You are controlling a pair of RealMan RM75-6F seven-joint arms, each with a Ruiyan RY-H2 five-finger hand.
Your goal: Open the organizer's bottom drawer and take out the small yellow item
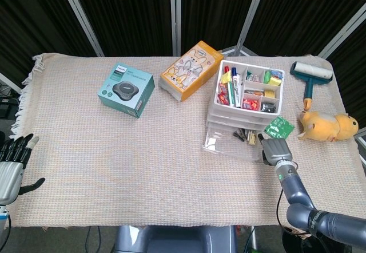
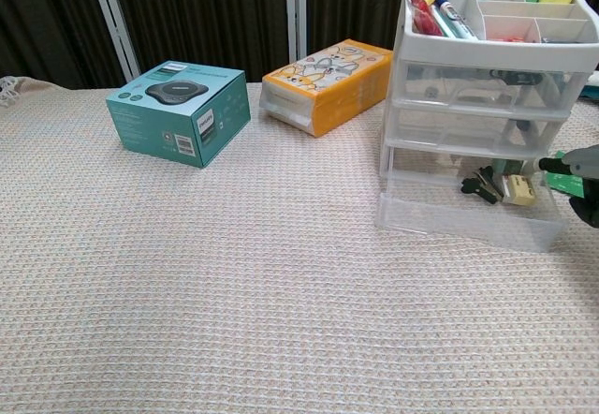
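Robot test station, staged as a lab tabletop
Black curtain panels (image 1: 143,12) with metal poles back a table under beige woven cloth (image 1: 114,150) holding assorted props
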